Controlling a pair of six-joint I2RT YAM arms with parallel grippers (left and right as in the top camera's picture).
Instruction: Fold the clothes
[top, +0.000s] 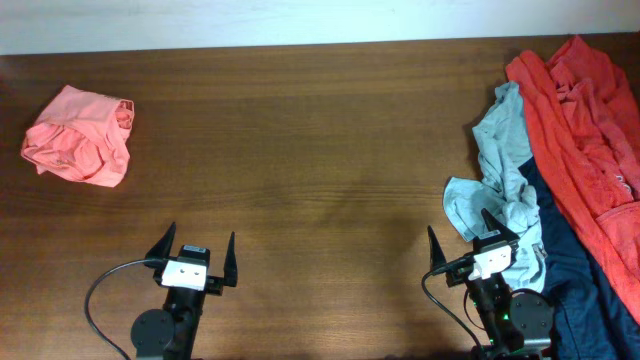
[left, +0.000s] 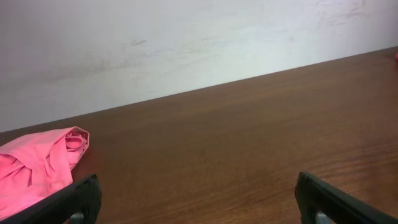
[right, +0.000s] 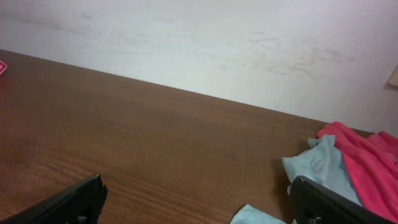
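Pale blue-green T-shirt (top: 505, 175) lies crumpled at three o'clock on the table (top: 320, 150), draped over the navy garment (top: 570, 275) beside the orange-red one (top: 590, 130). That puts it nearest your right gripper (top: 459, 232), which sits at five o'clock by the shirt's near edge, jaws spread wide and empty. The salmon-pink garment (top: 80, 135) sits bundled alone at ten o'clock, probably set aside as done, and your left gripper (top: 200, 238) at seven o'clock is wide and empty too.

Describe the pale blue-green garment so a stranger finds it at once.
On the brown table, look at the heap of clothes along the right edge. The pale blue-green T-shirt lies crumpled on the heap's left side. It is the only pale piece, beside an orange-red garment and a navy one.
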